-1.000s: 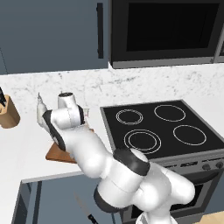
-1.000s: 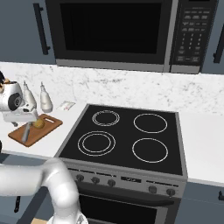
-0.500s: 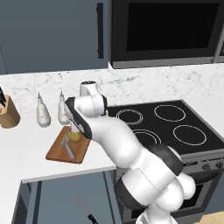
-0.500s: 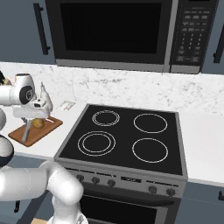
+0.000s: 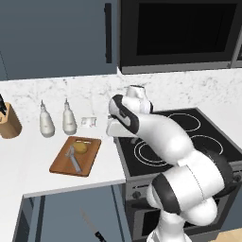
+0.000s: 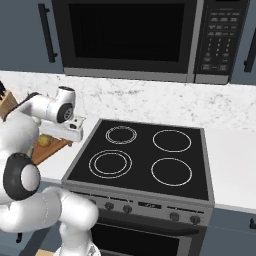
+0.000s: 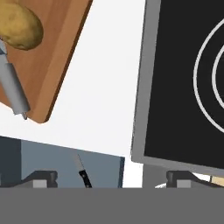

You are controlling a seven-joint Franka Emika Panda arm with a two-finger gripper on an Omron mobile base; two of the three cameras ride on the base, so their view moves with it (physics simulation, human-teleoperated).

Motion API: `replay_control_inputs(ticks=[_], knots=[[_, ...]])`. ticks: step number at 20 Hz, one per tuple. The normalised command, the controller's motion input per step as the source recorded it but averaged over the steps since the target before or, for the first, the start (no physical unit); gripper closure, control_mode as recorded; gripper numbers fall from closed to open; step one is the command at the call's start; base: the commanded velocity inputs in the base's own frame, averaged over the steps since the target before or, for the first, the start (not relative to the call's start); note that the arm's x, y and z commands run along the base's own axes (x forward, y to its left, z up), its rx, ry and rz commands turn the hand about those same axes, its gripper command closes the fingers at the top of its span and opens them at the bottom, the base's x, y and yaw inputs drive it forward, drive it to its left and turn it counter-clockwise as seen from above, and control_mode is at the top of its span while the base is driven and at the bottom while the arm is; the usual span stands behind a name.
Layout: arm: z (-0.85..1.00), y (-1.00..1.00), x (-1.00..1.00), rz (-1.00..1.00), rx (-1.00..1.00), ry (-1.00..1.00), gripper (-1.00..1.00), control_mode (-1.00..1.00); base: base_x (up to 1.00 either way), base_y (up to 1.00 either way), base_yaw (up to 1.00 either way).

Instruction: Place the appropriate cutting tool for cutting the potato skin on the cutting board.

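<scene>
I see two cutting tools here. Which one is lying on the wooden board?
The grey metal peeler, beside the potato on the cutting board. The black-handled knife lies down in the open drawer instead.

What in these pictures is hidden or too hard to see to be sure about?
- Fingers: in the left base view the white hand hides them, so open or shut cannot be told.
- Cutting board: in the right base view the arm covers most of it.
- Peeler: in the hand view the left edge cuts off its head.
- Potato: whether it touches the peeler is too small to judge.
- Knife: tiny, its blade barely visible.
</scene>
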Motion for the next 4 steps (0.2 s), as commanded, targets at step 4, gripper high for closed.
replay_control_inputs(ticks=[4], knots=[[0.00,-1.00,-0.12,-0.09,0.20,0.00,-1.00,-1.00,0.00,0.00,0.00]])
